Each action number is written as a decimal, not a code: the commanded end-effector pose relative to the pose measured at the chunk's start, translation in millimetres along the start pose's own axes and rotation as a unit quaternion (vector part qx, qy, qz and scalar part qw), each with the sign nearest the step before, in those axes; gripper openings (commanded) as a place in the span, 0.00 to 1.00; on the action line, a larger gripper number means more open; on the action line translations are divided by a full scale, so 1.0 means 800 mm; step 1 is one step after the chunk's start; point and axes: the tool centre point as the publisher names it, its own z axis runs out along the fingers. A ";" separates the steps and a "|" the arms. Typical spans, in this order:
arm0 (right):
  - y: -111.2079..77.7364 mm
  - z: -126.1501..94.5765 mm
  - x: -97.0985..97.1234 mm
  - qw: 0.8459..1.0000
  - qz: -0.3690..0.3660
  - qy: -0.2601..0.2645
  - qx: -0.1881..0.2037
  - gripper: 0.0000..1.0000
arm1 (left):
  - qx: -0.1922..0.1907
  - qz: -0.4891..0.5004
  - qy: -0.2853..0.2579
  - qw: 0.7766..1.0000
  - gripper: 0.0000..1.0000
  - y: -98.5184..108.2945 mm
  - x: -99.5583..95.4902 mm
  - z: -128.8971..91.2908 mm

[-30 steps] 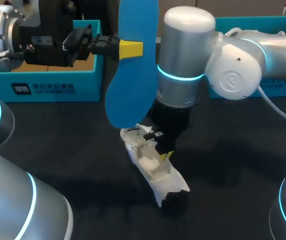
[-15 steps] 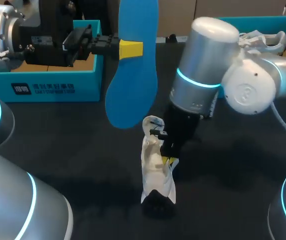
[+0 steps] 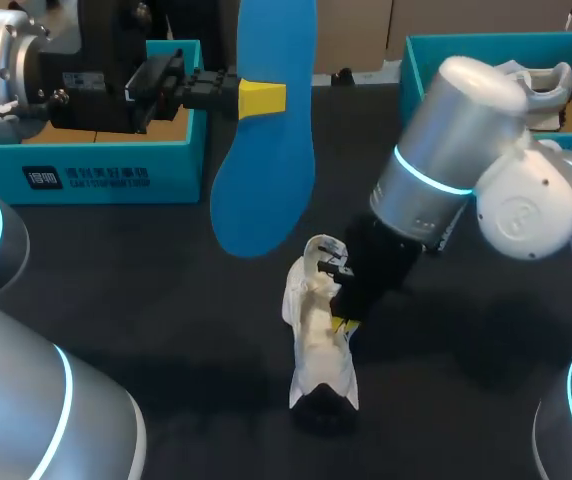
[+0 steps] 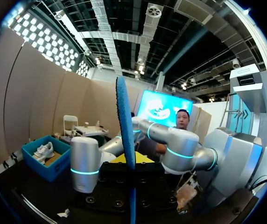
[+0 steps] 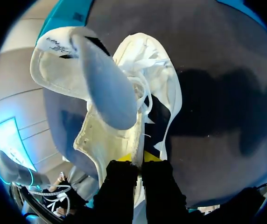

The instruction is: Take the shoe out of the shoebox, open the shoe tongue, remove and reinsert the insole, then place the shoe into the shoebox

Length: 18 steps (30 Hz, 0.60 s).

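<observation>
Your black counter (image 3: 146,300) carries two teal shoeboxes at its far edge. The left shoebox (image 3: 96,175) is largely hidden behind your left arm, and the right shoebox (image 3: 418,70) holds a second sneaker (image 3: 536,80). Your left tool (image 3: 274,98) is clamped on the blue insole (image 3: 266,170), holding it upright above the counter's middle. Just below, your right tool (image 3: 341,322) is pinched tight on the side wall of the white shoe (image 3: 316,340), whose tongue is flopped open. Bare counter lies all around the shoe.

The insole (image 3: 263,190) is blue, the shoe (image 3: 316,335) white with black trim, the shoebox (image 3: 176,150) teal, the table (image 3: 146,300) black.
</observation>
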 end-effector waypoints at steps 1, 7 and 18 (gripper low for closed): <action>-0.009 -0.003 0.003 1.000 -0.006 0.010 -0.016 0.00 | 0.001 0.000 0.000 1.000 0.00 0.001 0.000 0.002; -0.016 -0.021 0.017 0.999 -0.029 0.007 -0.037 0.00 | 0.001 0.000 0.000 1.000 0.00 0.001 0.000 0.002; -0.009 -0.025 0.016 0.997 -0.057 0.034 -0.044 0.00 | 0.001 0.000 0.000 1.000 0.00 0.001 0.000 0.002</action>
